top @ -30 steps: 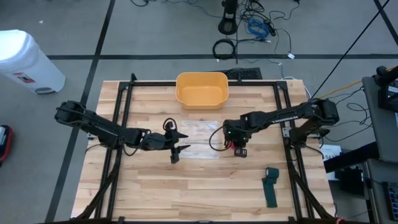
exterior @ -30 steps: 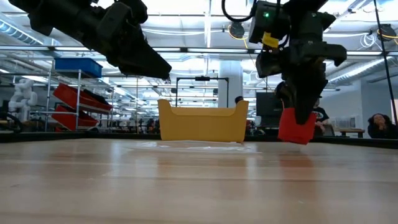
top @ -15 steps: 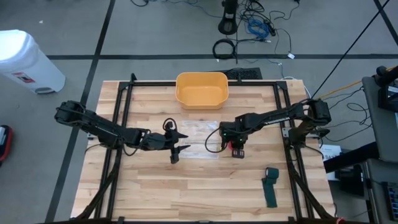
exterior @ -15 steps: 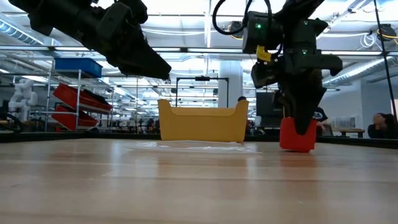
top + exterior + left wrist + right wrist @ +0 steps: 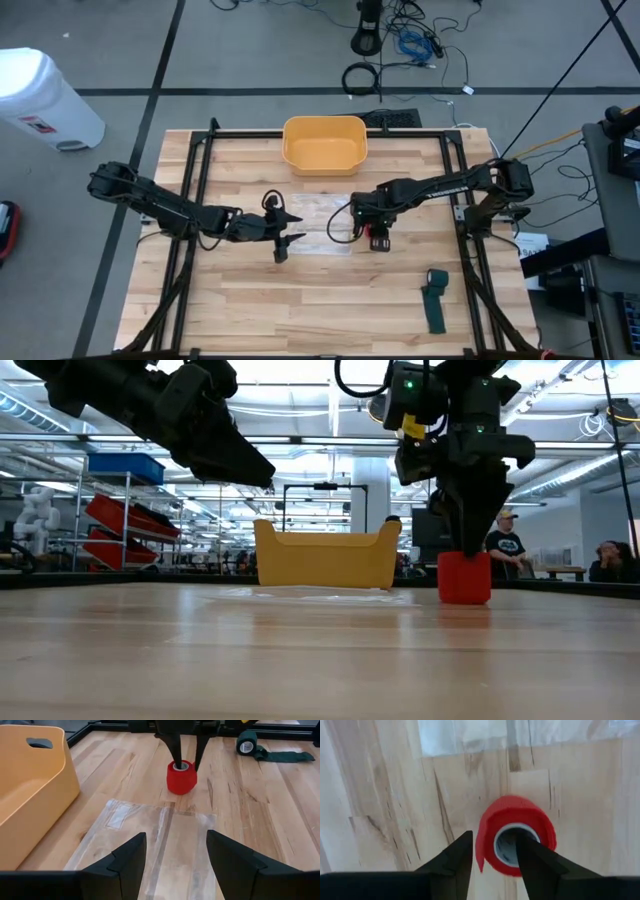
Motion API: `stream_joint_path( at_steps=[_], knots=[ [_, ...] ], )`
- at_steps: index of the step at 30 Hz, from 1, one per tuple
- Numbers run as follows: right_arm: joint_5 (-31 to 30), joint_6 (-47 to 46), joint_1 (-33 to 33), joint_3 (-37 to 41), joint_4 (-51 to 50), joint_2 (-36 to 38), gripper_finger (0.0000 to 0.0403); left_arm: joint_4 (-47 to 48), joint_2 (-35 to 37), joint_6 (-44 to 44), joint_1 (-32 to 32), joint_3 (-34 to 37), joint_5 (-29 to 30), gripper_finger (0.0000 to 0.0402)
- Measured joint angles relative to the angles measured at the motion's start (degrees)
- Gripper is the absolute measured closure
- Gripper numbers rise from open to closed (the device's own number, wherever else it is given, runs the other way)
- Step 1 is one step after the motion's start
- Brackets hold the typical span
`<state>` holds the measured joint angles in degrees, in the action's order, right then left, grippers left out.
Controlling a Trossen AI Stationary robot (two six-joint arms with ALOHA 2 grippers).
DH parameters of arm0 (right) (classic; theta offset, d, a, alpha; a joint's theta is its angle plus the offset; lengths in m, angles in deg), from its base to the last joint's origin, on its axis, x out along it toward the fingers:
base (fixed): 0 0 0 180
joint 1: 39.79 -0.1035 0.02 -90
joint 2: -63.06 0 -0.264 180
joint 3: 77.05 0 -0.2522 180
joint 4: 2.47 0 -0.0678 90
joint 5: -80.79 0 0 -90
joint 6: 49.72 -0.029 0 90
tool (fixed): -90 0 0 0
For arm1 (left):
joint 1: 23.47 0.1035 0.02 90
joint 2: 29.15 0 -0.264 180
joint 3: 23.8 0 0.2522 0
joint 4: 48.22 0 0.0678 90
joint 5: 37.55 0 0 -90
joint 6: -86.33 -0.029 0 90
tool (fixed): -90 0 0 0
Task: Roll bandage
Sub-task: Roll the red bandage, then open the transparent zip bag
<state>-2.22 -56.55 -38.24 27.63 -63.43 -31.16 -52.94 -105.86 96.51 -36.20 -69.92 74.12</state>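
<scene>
A red bandage roll (image 5: 376,241) (image 5: 464,577) (image 5: 181,778) stands on end on the wooden table, its hollow core up. My right gripper (image 5: 375,236) (image 5: 492,862) points down at it from above, open. One finger stands in the core and the other outside the roll's wall. My left gripper (image 5: 284,234) (image 5: 175,865) hangs open above a clear plastic sheet (image 5: 150,832) at mid-table and touches nothing. My right gripper has the roll's wall (image 5: 484,845) between its open fingers, one in the core (image 5: 181,766) and one outside, pointing down. Whether either finger touches the wall I cannot tell. The roll stands upright with its lower end on the table.
A yellow bin (image 5: 325,143) stands at the table's far edge. A dark green bandage (image 5: 435,300) (image 5: 250,744), partly unrolled, lies near the front right. The clear plastic sheet (image 5: 318,224) lies flat between the two grippers. A black frame (image 5: 200,160) edges the table.
My right gripper has carried the red roll down and slightly toward the table's left edge. The roll hung tilted and clear of the table a second ago; now it stands upright on the wood.
</scene>
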Motion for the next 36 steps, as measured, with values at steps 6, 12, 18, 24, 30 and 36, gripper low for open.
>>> stream_joint_path(
  at_steps=[6,12,18,24,30,36],
  knots=[
    [-1.2,0.0,-0.1,0.0,-1.5,0.0,0.0251,0.0,0.0,0.0,0.0,0.0,0.0,0.0188],
    [-1.1,0.3,-0.2,0.0,-1.6,0.0,0.0234,0.0,0.0,0.0,0.0,0.0,0.0,0.0188],
    [-0.8,0.2,-0.6,0.0,-2.0,0.0,0.0229,0.3,0.0,0.0,0.0,0.0,0.0,0.0188],
    [-0.6,-0.9,-1.5,-1.1,-2.9,1.6,0.0229,1.2,0.0,0.0,0.0,0.0,0.0,0.0188],
    [-0.9,-2.0,-2.0,-2.5,-3.3,4.3,0.0229,1.5,0.0,0.0,0.0,0.0,0.1,0.0188],
    [-5.7,-2.1,-2.0,-2.6,3.7,4.4,0.0229,4.2,0.0,-0.1,0.0,0.0,1.6,0.0188]
  ],
)
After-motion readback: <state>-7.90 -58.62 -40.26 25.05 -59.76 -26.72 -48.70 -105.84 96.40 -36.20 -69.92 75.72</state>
